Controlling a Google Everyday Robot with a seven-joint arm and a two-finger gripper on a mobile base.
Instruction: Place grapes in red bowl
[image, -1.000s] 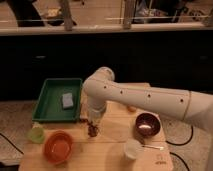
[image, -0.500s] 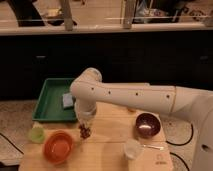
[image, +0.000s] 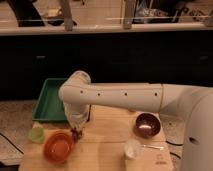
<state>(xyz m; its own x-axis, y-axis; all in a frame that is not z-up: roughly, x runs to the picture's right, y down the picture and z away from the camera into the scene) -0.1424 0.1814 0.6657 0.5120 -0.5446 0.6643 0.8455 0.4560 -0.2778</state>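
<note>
One tool (image: 76, 131) clamped on one grapes (image: 77, 133) cluster beside one red bowl (image: 58, 146).

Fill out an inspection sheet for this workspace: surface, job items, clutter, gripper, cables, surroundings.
Surface: wooden table.
Job items: grapes in the gripper, beside the red bowl, not yet inside.
Clutter: maroon bowl, white cup, green tray, small green cup.
Gripper: gripper shut on the grapes, held high by the red bowl's right rim.
Cables: dark cable on the floor, left.
Surroundings: dark cabinets behind.
</note>
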